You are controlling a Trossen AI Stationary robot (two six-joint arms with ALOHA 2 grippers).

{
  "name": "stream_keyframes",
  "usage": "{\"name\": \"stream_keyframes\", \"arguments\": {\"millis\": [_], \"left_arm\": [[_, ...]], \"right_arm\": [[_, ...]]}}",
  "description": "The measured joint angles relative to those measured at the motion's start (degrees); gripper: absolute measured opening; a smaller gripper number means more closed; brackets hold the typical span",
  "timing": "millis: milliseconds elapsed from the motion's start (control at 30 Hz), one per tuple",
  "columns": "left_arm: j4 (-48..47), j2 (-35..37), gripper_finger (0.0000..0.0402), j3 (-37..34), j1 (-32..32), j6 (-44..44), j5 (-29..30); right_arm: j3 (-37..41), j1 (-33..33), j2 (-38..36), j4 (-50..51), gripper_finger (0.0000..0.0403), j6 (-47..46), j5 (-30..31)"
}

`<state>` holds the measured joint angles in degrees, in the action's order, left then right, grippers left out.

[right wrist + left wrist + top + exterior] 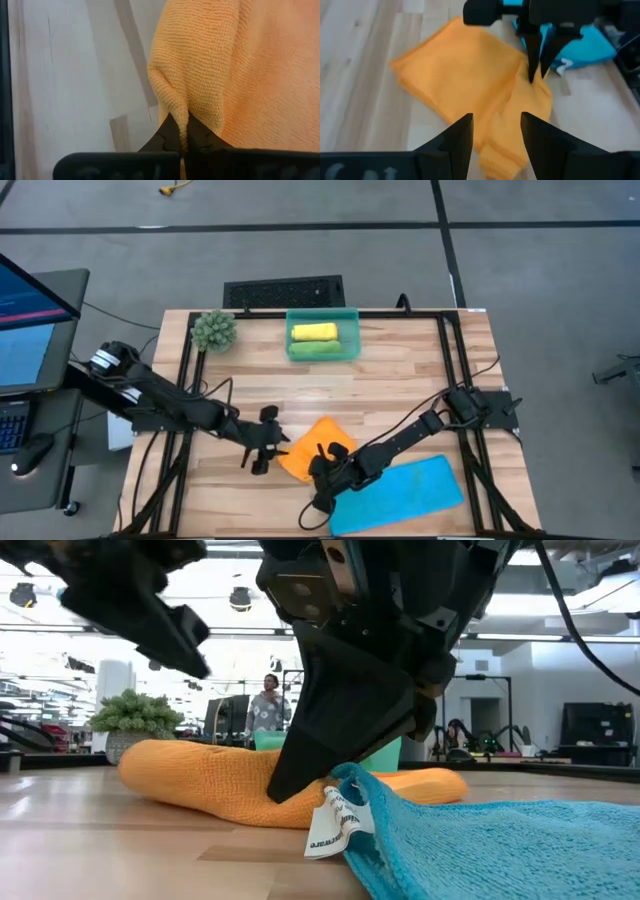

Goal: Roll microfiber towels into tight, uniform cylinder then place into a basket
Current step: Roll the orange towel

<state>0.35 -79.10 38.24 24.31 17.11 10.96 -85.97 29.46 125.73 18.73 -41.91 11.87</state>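
Two rolls, yellow (313,331) and green (315,348), lay in the basket (350,315). Right gripper (322,470) pinched the orange towel's (318,442) near edge; left gripper (268,445) hovered open beside. Step: rolling orange; next, turn the fold tight. Blue towel (400,493) flat, near right.

Grey floor (540,270) crossed by dark tape lines surrounds the wooden desk (390,385); a monitor (25,300) glows at left, ceiling lights (240,598) shine beyond
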Motion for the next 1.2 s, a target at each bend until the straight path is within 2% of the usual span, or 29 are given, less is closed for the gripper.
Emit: {"name": "stream_keyframes", "arguments": {"millis": [167,400,567,800,967,1200], "left_arm": [[0.31,-1.15,0.0158,-0.02,-1.17,0.62,-3.49],[0.6,-1.56,0.0158,-0.02,3.69,0.69,-6.02],[-1.08,-1.72,0.0158,-0.04,6.5,0.67,-3.39],[-0.6,-1.71,0.0158,-0.04,6.5,2.2,-2.66],[-0.44,-1.69,0.0158,-0.04,6.48,2.43,-2.95],[0.25,-3.68,0.0158,-0.04,6.43,1.13,-3.23]], "right_arm": [[0.0,0.34,-0.03,-1.24,0.0011,-4.3,1.38],[0.0,1.84,-0.68,-1.06,0.0011,-16.38,7.51],[0.0,1.78,-0.68,-2.4,0.0011,-26.01,8.25],[-0.07,2.03,-0.7,-6.16,0.0011,-42.37,11.18],[-0.16,2.0,-0.82,-11.95,0.0012,-42.76,13.92],[-0.14,1.12,-0.85,-9.65,0.0011,-34.44,13.41]]}}
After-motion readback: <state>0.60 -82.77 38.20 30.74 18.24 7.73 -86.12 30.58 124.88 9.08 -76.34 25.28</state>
